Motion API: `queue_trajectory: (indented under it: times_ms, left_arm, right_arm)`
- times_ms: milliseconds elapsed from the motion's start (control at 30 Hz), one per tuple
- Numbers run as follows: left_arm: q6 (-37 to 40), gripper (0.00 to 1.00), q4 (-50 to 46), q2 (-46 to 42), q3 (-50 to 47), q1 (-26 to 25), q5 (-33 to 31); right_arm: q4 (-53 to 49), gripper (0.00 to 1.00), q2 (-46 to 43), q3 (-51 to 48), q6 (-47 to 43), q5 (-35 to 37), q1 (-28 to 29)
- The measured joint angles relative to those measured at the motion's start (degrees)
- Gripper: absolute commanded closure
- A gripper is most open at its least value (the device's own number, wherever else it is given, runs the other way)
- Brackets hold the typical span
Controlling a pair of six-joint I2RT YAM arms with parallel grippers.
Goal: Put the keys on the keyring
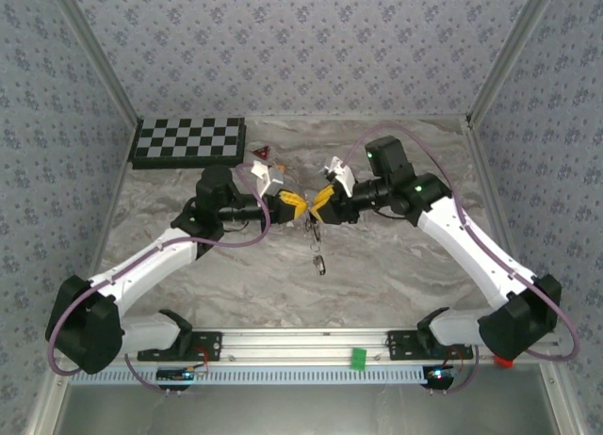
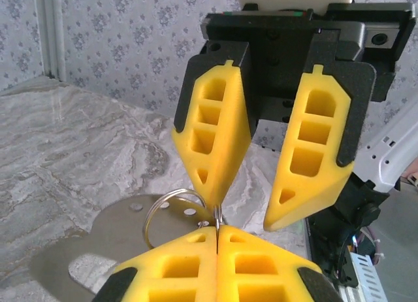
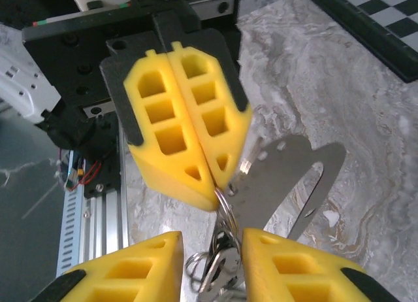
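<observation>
A silvery keyring (image 2: 171,201) hangs in mid-air over the table's middle. My left gripper (image 2: 217,229) is shut on its edge, the yellow pads pressed together around the wire. The same grip appears from the other side in the right wrist view, with the left gripper (image 3: 219,189) at the top. My right gripper (image 3: 212,240) is open, its jaws on either side of the keyring (image 3: 225,207). A bunch of keys (image 3: 221,272) dangles from the ring between them. From above, both grippers (image 1: 300,207) (image 1: 320,206) meet tip to tip, with the keys (image 1: 317,258) hanging below.
A flat grey metal plate (image 3: 297,174) with holes and a slot hangs from the keyring above the marble table. A checkerboard (image 1: 188,140) sits at the back left, with a small red triangle (image 1: 262,153) beside it. An aluminium rail (image 1: 301,341) runs along the near edge.
</observation>
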Motion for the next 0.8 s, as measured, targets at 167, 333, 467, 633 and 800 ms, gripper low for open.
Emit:
queue_trajectory:
  times_ms: [167, 333, 467, 633, 800]
  left_arm:
    - [-1.03, 1.00, 2.40, -1.18, -0.04, -0.81, -1.68]
    - [-2.38, 1.00, 5.84, -1.81, -0.33, -1.11, -3.30]
    - [-4.20, 1.00, 9.35, -1.90, -1.68, -1.22, -4.76]
    - [-6.71, 1.00, 13.90, -1.90, -2.97, -1.36, -6.56]
    - [-9.09, 1.00, 19.26, -1.46, -3.80, -1.51, -8.22]
  right_arm:
    - [9.14, 0.67, -5.16, -7.28, 5.92, 0.48, -1.53]
    - [17.22, 0.66, -8.70, -12.52, 11.58, 1.99, -2.34]
    - [24.87, 0.64, -11.82, -17.35, 16.48, 3.52, -2.97]
    - [34.77, 0.64, -14.43, -23.34, 22.99, 4.79, -3.65]
    - [45.03, 0.61, -14.67, -28.09, 29.31, 4.79, -3.89]
